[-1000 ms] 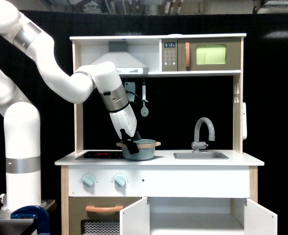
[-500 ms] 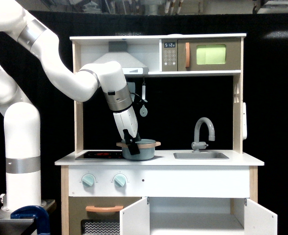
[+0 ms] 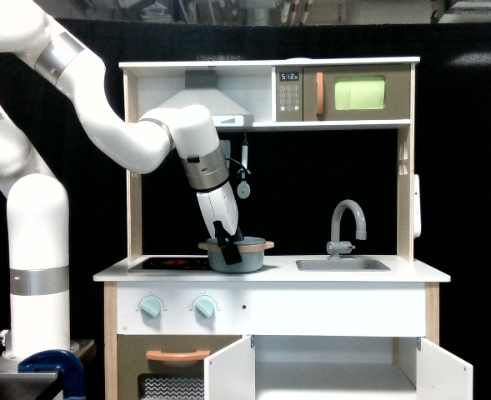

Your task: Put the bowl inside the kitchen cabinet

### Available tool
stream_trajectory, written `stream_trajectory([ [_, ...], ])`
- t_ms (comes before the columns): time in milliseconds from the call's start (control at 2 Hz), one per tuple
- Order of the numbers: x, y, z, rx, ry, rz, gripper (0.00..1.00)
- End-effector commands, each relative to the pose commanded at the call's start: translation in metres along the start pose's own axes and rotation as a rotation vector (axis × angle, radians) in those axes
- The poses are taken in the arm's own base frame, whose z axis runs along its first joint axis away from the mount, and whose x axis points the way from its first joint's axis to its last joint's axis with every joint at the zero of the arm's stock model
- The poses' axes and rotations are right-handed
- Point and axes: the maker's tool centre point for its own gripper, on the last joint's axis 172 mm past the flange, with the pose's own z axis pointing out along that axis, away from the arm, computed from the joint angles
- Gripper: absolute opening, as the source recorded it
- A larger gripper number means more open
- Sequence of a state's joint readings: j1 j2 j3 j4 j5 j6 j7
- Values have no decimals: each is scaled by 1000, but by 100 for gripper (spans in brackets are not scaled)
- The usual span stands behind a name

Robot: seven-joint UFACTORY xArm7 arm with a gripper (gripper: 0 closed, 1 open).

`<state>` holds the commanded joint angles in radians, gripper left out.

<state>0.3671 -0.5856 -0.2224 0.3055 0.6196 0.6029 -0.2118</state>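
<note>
now gripper (image 3: 229, 252) at bowl (image 3: 238, 254) rim on counter, grip unclear; cabinet (image 3: 337, 367) doors open

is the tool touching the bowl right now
Touching. In the exterior view, the tool has one dark finger lying against the outer front wall of the bowl, crossing its tan rim with no gap visible, while the bowl sits on the countertop.

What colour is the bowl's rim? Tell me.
Tan wood, on the grey-blue bowl; exterior view.

white counter (image 3: 412, 272): bowl (image 3: 238, 256) resting beside sink (image 3: 343, 265).
</note>
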Motion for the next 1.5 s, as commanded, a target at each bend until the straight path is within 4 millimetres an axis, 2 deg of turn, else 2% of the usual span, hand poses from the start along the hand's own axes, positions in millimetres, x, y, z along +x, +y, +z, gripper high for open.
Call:
stream_trajectory([
  [500,1,3,5,0,0,0,0],
  [1000,3,2,-2,0,0,0,0],
  [1500,18,26,-26,0,0,0,0],
])
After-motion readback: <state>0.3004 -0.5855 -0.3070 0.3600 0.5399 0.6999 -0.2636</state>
